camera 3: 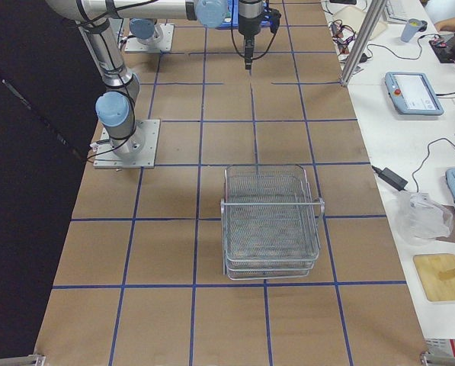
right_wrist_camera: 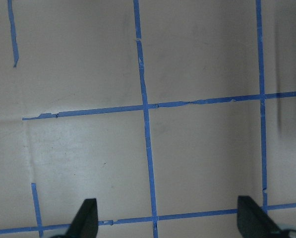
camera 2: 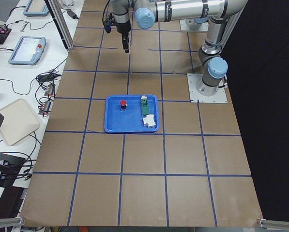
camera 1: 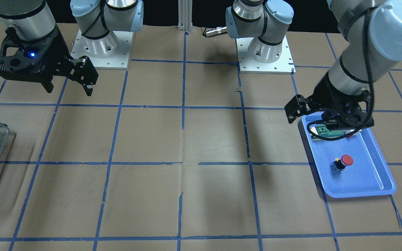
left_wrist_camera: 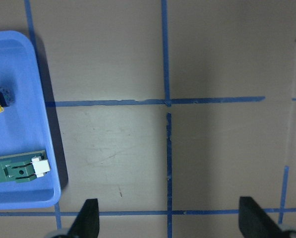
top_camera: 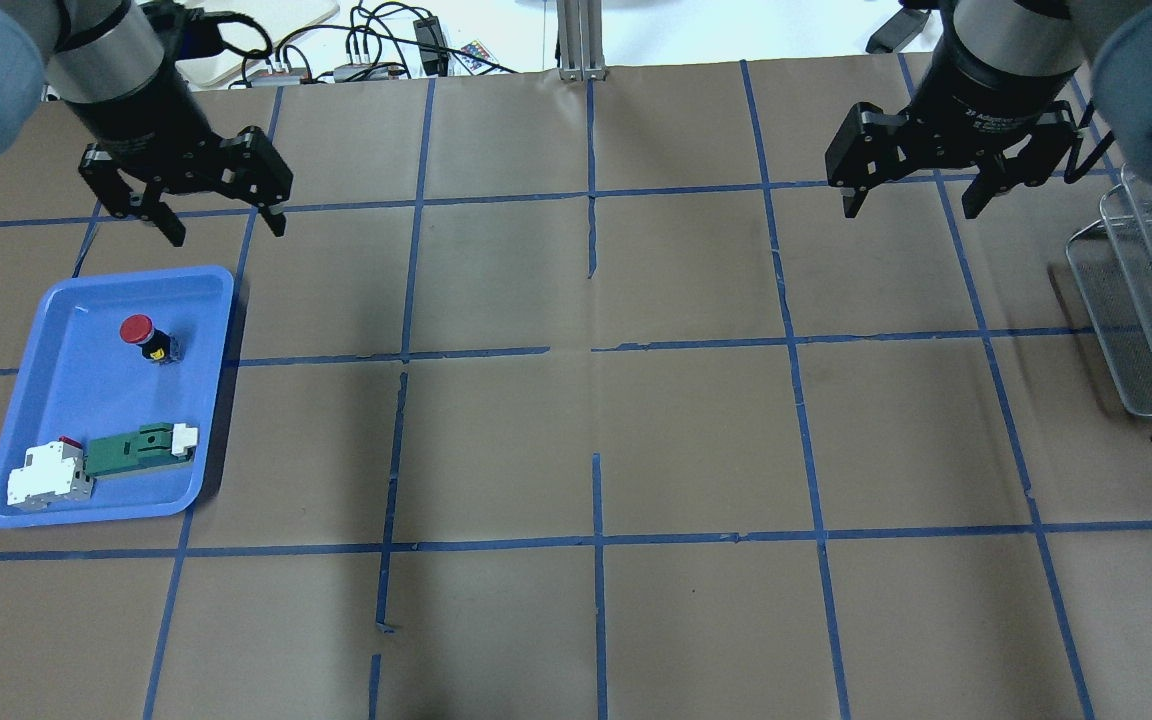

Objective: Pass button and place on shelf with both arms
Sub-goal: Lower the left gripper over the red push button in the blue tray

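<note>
Button (top_camera: 148, 340) upright in blue tray (top_camera: 56, 400), axis vertical, cap (top_camera: 136, 328) upward

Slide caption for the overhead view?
Left gripper and right gripper open and empty; button in the blue tray, shelf at the right edge.

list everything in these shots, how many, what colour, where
button: one, red cap on dark body, in the tray's far half
green-and-white flat part: one, at the tray's near end
white-and-red block: one, in the tray's near corner, beside the green part
tray: one, blue, on the table's left side
shelf: one, silvery wire mesh, on the table's right side
table: one, brown paper with a blue tape grid
left arm, right arm: two, silver-grey
left claw: black, open, just beyond the tray
right claw: black, open, near the shelf
</note>
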### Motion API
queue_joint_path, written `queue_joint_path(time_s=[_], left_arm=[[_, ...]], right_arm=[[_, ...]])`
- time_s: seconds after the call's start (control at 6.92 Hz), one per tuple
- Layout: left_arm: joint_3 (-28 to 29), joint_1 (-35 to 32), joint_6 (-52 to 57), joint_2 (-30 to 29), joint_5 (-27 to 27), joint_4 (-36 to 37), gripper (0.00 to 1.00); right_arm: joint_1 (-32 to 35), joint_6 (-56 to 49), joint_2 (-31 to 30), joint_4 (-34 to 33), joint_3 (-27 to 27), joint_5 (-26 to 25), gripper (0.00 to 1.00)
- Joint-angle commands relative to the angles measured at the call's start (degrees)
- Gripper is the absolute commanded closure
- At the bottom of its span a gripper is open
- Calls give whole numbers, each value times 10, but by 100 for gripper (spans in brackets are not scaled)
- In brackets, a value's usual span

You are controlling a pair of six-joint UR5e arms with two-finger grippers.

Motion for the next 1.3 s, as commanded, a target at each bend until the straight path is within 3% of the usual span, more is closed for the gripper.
queue_joint_path(time_s=[0.0,0.43,1.16], left_arm=[[-54,81,45,-31,0,91,0],[-122,147,131,-90,-5,241,0],[-118,187,155,-144,0,253,0]], right_arm=[[1,8,-4,13,4,4,0],[1,12,-5,23,21,24,0],[-2,12,-5,18,17,25,0]])
